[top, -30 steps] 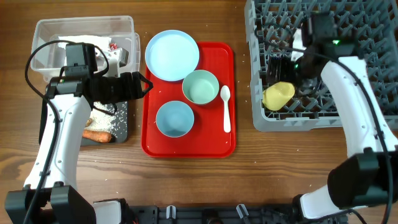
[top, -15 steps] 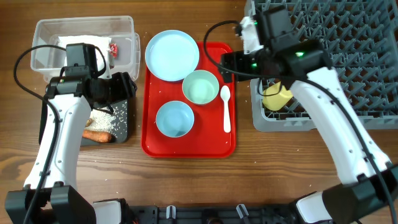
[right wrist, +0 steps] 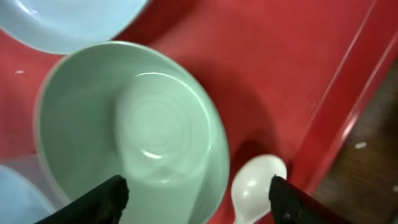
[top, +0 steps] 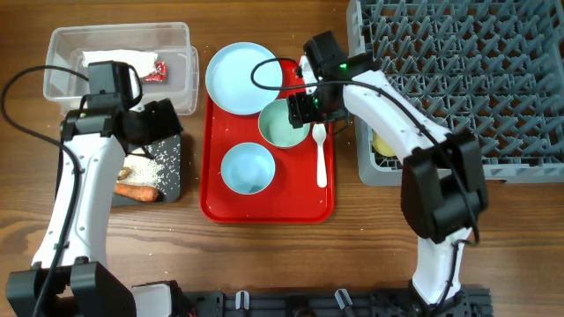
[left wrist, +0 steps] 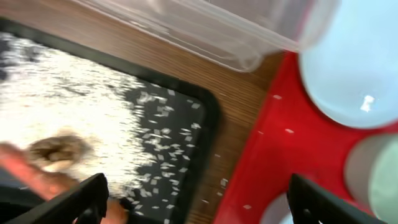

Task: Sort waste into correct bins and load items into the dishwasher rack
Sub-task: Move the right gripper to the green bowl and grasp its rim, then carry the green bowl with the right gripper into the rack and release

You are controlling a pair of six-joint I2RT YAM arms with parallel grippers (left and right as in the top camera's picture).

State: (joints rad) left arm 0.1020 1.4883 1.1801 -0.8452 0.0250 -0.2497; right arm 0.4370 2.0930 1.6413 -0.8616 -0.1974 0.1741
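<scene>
The pale green bowl [top: 280, 128] sits on the red tray between the light blue plate [top: 240, 75] and the light blue bowl [top: 247, 167]. The white spoon [top: 320, 158] lies to its right. My right gripper [top: 304, 110] is open and empty, low over the green bowl's [right wrist: 137, 124] right rim and the spoon's head [right wrist: 258, 180]. My left gripper [top: 167, 123] is open and empty over the black tray's [top: 174, 176] far right corner. That tray holds rice [left wrist: 93, 118], a brown lump [left wrist: 59, 152] and a carrot piece [top: 139, 191]. The clear tub [top: 181, 40] holds the napkin [top: 115, 60] and the red wrapper [top: 152, 70]. The yellow cup [top: 383, 143] lies in the grey rack [top: 476, 70], partly hidden by my right arm.
The red tray [top: 220, 202] lies between the bins and the rack. Loose rice grains dot the wood and the red tray's edge [left wrist: 292, 162]. The tub's wall [left wrist: 236, 31] stands close beyond my left fingers.
My right arm swung left from the rack, where the yellow cup stays, to above the green bowl. My left gripper drew back left, off the red tray's edge.
</scene>
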